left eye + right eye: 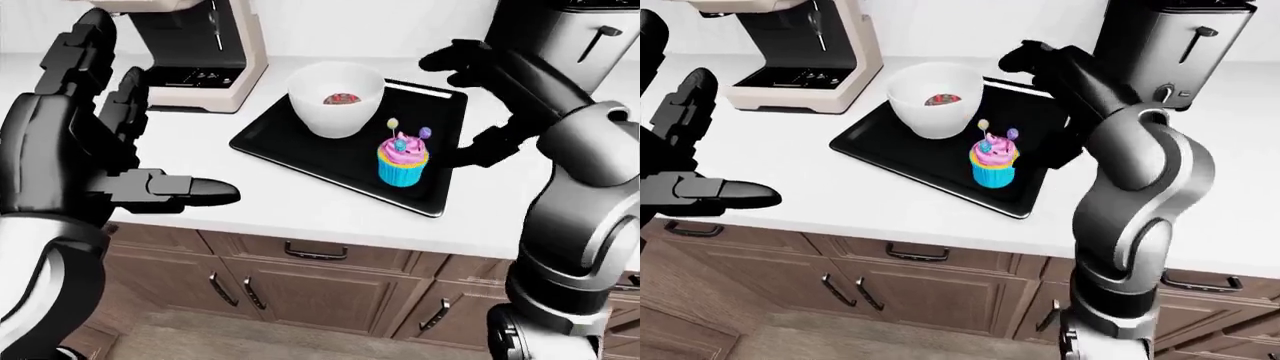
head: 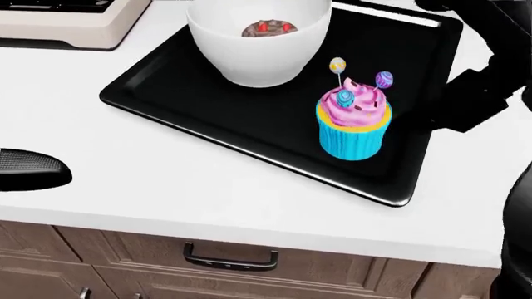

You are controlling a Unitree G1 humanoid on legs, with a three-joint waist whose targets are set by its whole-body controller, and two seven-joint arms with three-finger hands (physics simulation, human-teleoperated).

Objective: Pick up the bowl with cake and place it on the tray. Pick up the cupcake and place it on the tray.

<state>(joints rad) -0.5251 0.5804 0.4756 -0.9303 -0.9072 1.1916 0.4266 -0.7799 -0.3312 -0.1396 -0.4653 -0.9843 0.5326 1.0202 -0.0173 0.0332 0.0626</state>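
Unlabelled cupcake (image 2: 354,128) upright on tray (image 2: 191,93), beside bowl (image 2: 257,43)

I look down on a white counter (image 1: 300,210) running across my views under a pale wall (image 1: 380,26). Brown wooden cabinets (image 1: 300,292) with dark handles (image 1: 315,251) sit below the counter's edge, and a wood-plank floor (image 1: 890,341) shows beneath them. A cream coffee machine (image 1: 200,52) stands top left; a steel toaster (image 1: 1170,45) stands top right. Light is soft and even.
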